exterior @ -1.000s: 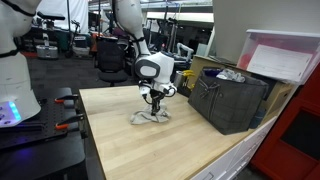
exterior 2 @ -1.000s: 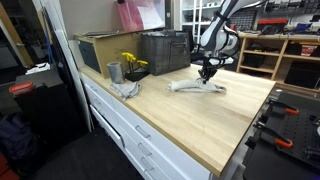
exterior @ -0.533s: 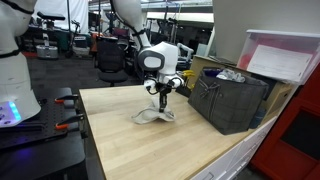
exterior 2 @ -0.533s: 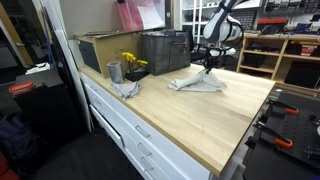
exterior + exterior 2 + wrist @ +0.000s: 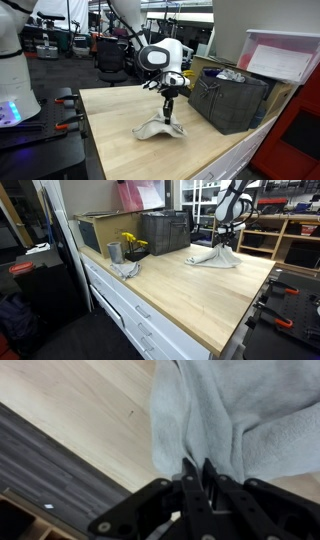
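Towel (image 5: 240,410) is fuzzy cloth, tabletop (image 5: 110,135) matt wood

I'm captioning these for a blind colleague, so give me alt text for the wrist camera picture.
The gripper pinches a fold of a grey cloth between its closed fingers, seen close up from the wrist. Behind the cloth lies a light wooden table top, with a dark band along the lower left.

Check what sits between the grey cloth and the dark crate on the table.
Nothing: only bare wooden tabletop lies between the grey cloth and the dark crate, as both exterior views show. The gripper pinches the cloth's top.
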